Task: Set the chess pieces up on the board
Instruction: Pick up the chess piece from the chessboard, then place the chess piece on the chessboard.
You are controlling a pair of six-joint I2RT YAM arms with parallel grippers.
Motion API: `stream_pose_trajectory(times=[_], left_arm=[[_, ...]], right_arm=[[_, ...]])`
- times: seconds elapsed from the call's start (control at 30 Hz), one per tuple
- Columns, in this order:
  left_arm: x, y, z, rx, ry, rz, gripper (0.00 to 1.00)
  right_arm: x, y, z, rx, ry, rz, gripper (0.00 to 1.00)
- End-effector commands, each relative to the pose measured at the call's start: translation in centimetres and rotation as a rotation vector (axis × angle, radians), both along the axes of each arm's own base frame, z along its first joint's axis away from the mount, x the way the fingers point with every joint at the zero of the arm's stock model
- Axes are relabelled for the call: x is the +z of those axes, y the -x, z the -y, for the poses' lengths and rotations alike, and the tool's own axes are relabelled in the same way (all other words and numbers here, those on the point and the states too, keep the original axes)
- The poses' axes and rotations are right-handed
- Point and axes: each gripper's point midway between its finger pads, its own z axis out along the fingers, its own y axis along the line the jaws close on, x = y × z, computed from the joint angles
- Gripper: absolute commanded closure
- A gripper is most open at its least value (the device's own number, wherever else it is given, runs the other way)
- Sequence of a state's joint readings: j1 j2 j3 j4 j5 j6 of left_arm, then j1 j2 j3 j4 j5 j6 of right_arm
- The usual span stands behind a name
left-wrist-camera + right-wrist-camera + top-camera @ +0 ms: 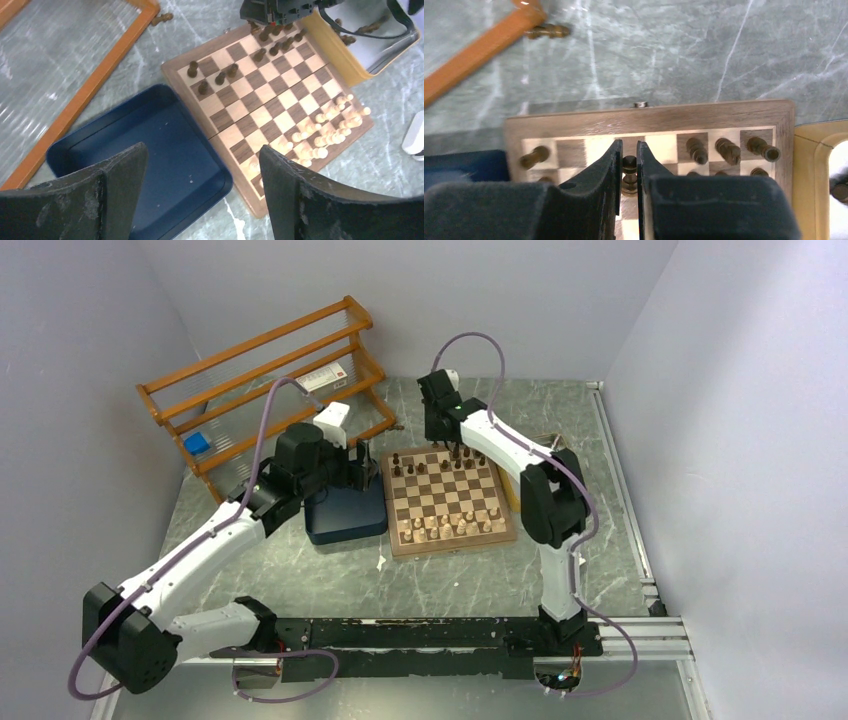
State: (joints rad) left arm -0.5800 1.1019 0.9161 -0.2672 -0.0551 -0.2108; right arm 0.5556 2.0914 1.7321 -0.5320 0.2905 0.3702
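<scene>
The board (pixel 455 545) lies mid-table. Dark chess pieces (pixel 415 468) stand along its far rows and pale cream pieces (pixel 450 527) along its near rows. My right gripper (pixel 458 448) hangs over the far edge of the board (pixel 649 120). In the right wrist view this gripper (pixel 629 146) is shut on the round head of a dark pawn (pixel 629 167), upright over the second row. My left gripper (pixel 202 150) is open and holds nothing, above the blue tray, by the board's far left corner. One dark piece (pixel 546 31) lies on the table beside the rack.
A wooden rack (pixel 260 380) stands at the back left. The dark blue tray (pixel 345 515) touches the board's left side. A yellow-rimmed tin (pixel 350 65) at the board's right holds a few dark pieces (pixel 370 27).
</scene>
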Motion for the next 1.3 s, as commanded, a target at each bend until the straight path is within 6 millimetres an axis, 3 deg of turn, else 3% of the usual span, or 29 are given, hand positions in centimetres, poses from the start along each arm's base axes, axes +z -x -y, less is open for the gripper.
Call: stream_pose_trajectory(times=[0.0,0.4,0.63,0.9,1.07,1.27], left_arm=[[3.7,-1.2,3.4,-0.041,0.189,0.029,0.15],[3.3,-5.9,9.1,-0.112,0.293,0.042,0.18],[1.8,-7.0,10.7,-0.144,0.267,0.036,0.2],[1.5,-7.7,11.3,-0.161,0.231,0.044,0.28],[1.6,-7.6,11.6,-0.18,0.231,0.05,0.4],[1.8,-7.4,11.7,-0.204,0.221,0.054,0.66]], right_arm=[[5.5,0.4,-2.2,0.026,-0.188,0.093,0.93],[11.6,6.1,-6.9,0.112,-0.712,0.084,0.92],[13.3,7.0,-7.4,0.119,-0.81,0.096,0.92],[13.7,7.2,-7.4,0.122,-0.841,0.098,0.92],[13.8,7.1,-7.2,0.123,-0.845,0.097,0.92],[13.9,7.3,-6.9,0.123,-0.849,0.093,0.92]])
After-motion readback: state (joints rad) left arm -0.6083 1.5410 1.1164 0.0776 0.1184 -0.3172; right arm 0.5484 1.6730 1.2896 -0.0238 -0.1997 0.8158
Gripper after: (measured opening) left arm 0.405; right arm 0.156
